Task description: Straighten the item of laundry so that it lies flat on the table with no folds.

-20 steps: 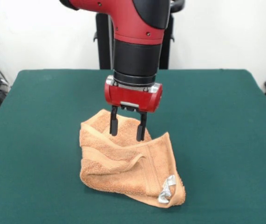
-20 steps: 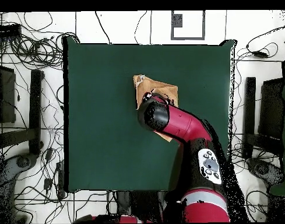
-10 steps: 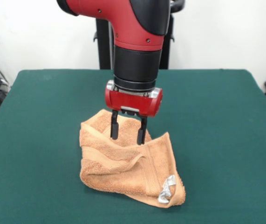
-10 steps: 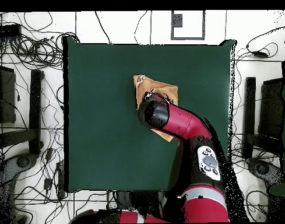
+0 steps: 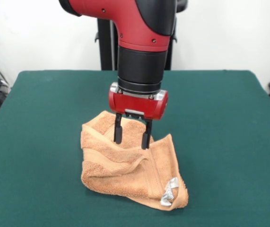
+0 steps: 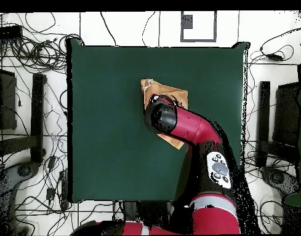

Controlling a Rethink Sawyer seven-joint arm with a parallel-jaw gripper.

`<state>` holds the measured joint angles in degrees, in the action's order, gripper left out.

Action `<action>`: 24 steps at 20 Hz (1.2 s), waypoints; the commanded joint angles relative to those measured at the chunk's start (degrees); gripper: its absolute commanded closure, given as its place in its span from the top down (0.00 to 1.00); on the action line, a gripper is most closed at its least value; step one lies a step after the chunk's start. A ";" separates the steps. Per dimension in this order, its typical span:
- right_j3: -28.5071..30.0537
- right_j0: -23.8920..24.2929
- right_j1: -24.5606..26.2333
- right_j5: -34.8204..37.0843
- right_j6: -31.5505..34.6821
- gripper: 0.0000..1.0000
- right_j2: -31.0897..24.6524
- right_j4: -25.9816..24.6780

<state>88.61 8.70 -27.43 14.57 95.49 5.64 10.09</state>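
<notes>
The item of laundry [image 5: 125,165] is an orange-tan terry towel, crumpled and folded over itself on the dark green table [image 5: 229,132], with a white-silver label [image 5: 169,191] at its near right corner. My gripper [image 5: 132,139] hangs straight down over the towel's middle, open, with both fingertips [image 5: 145,141] at or just above a raised fold. Nothing is held between them. In the overhead view the arm covers most of the towel [image 6: 168,94], and the gripper itself is hidden under the wrist.
Green cloth [image 6: 109,123] spreads wide on all sides of the towel. Cables [image 6: 29,49] and equipment lie on the floor beyond the table's edges.
The gripper has come down slightly and shifted a little to the right in the front view. The towel has not moved.
</notes>
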 commanded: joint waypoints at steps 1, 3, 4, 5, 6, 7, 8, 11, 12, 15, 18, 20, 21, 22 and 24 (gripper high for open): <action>-2.35 -2.72 0.92 6.50 7.02 1.00 -2.76 -0.61; -2.54 -2.75 1.09 6.45 7.03 1.00 -2.74 -0.61; -2.50 -2.78 1.10 6.34 7.07 1.00 -2.75 -0.59; -2.48 -2.74 1.15 6.17 7.05 1.00 -2.79 -0.61; -2.47 -2.78 1.14 6.16 7.08 1.00 -2.79 -0.59; -2.50 -2.77 1.17 6.14 7.07 1.00 -2.78 -0.61; -2.35 -2.76 1.08 6.07 7.06 1.00 -2.81 -0.62; -2.39 -2.63 1.13 6.04 6.87 1.00 -2.94 -0.71; -2.33 -2.66 1.10 6.04 6.89 1.00 -2.94 -0.71; -2.22 -2.53 1.15 5.86 6.85 1.00 -3.03 -0.75; -2.06 -2.48 1.16 5.71 6.84 1.00 -3.08 -0.80; -2.05 -2.65 1.13 5.75 6.95 1.00 -3.02 -0.76; -2.09 -2.68 1.14 5.81 6.98 1.00 -2.99 -0.73; -2.00 -2.69 1.06 5.93 6.93 1.00 -3.02 -0.76; -1.61 -2.71 0.74 6.26 6.78 1.00 -3.14 -0.85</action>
<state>87.42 7.77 -27.14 14.57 95.49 5.66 10.08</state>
